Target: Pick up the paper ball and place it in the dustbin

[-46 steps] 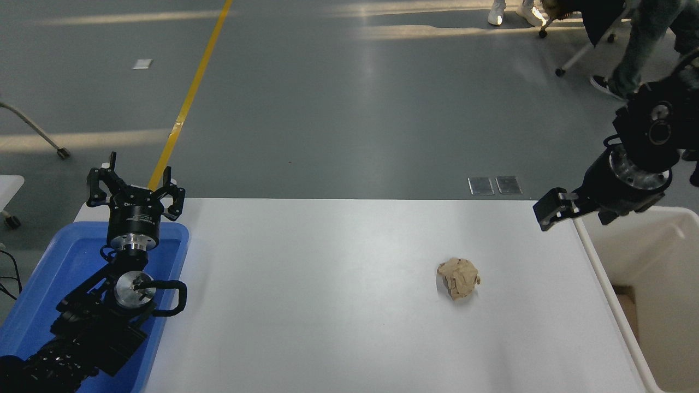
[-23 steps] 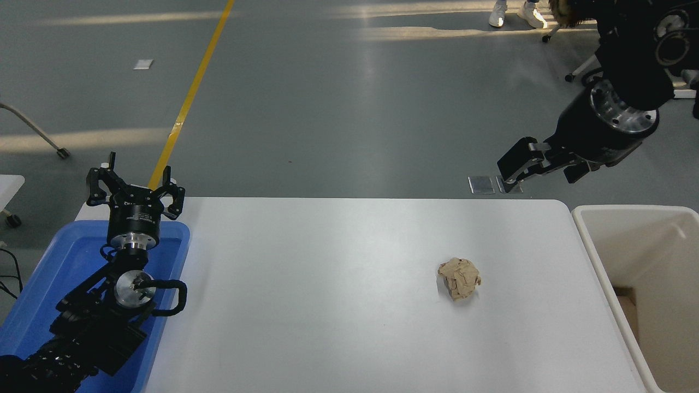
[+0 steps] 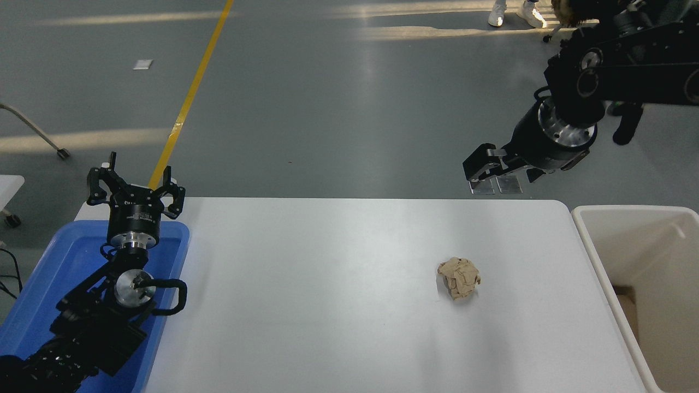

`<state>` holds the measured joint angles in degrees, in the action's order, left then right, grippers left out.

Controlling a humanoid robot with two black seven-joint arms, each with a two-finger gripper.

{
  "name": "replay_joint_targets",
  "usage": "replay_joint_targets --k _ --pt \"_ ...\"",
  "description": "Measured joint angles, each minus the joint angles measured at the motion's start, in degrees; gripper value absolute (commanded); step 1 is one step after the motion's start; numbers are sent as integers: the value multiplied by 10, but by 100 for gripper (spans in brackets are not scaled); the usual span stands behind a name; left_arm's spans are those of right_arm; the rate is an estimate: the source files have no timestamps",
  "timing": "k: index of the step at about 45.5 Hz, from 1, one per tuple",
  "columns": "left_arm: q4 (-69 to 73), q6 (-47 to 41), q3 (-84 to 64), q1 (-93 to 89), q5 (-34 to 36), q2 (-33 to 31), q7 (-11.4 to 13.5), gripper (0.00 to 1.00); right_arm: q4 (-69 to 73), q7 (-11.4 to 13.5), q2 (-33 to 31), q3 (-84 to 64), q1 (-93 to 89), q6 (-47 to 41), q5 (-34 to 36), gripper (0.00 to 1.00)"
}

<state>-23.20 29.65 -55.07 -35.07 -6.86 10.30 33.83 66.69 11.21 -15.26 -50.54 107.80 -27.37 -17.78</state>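
- The paper ball [image 3: 459, 278] lay alone on the white table [image 3: 327, 305], right of centre, near the dustbin [image 3: 587, 229] at the table's right end.
- The right gripper [image 3: 483, 169] hung high beyond the far edge, holding nothing; whether its fingers were spread could not be told.
- The left gripper [image 3: 135, 192] sat parked over the blue tray [image 3: 33, 295], fingers spread.
- Judged step: the approach. Next, the right gripper needs to come down over the ball.

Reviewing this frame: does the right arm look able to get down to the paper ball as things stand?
Probably yes. The paper ball lies alone on the white table, with nothing on or beside it. The right gripper hangs beyond the table's far edge, and the dustbin stands off to the side.
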Motion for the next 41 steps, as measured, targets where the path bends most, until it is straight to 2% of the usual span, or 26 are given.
replay_joint_targets --k 8,21,41 --pt "0 0 0 0 0 0 0 99 -54 0 37 6 -97 59 -17 100" --pt "0 0 1 -1 0 0 0 99 -118 -1 60 21 -219 123 -48 100" --pt "0 1 1 -1 0 0 0 99 -176 -2 78 87 -346 168 -85 100"
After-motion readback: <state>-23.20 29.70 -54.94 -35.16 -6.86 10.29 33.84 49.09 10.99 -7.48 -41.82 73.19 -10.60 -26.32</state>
